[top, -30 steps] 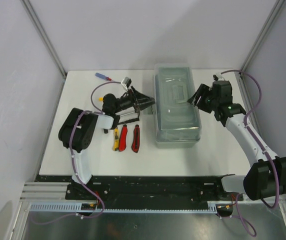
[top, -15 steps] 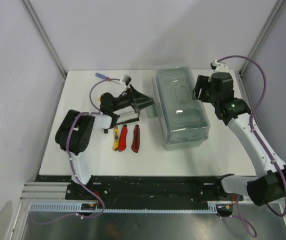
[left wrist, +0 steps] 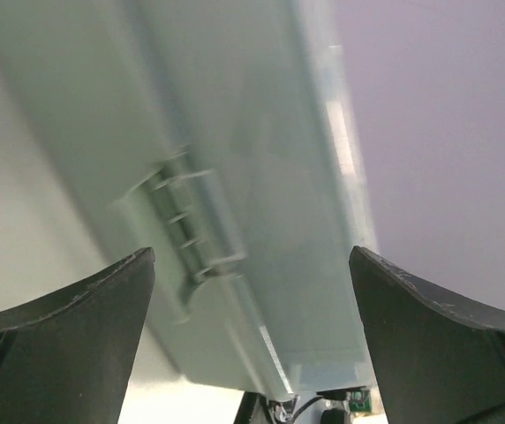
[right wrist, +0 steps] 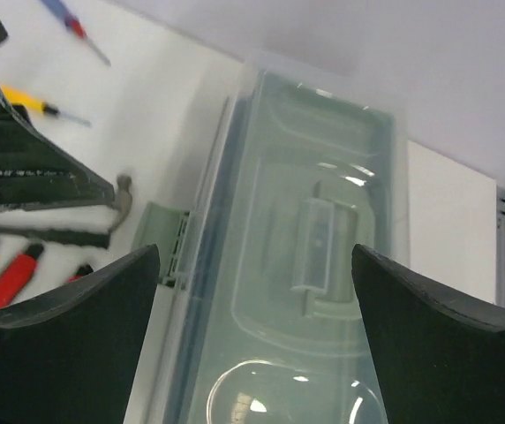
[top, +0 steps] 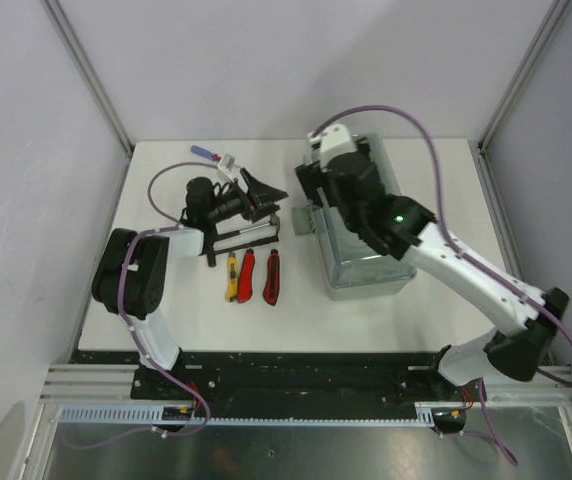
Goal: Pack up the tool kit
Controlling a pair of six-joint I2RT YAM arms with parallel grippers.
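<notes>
The grey-green toolbox [top: 368, 268] lies right of centre with its translucent lid [right wrist: 323, 291] down and a side latch [right wrist: 160, 243] sticking out on the left. My right gripper [top: 338, 175] hovers open over the lid, its moulded handle [right wrist: 316, 238] between the fingers. My left gripper [top: 271, 205] is open and faces the box's left side and latch [left wrist: 182, 234] without touching. The small hammer [top: 241, 238] lies under the left gripper. A yellow knife [top: 232, 277] and two red knives [top: 247, 275] [top: 271, 277] lie in front.
A blue-and-red screwdriver [top: 204, 152] lies at the far left of the white table [top: 166, 300]. A yellow-handled screwdriver [right wrist: 36, 106] lies near the left gripper. Walls enclose the table on three sides.
The right arm has swung left from the box's right side to above its lid. Both grippers have opened wider. The box shifted slightly to the right. The left gripper pulled back a little.
</notes>
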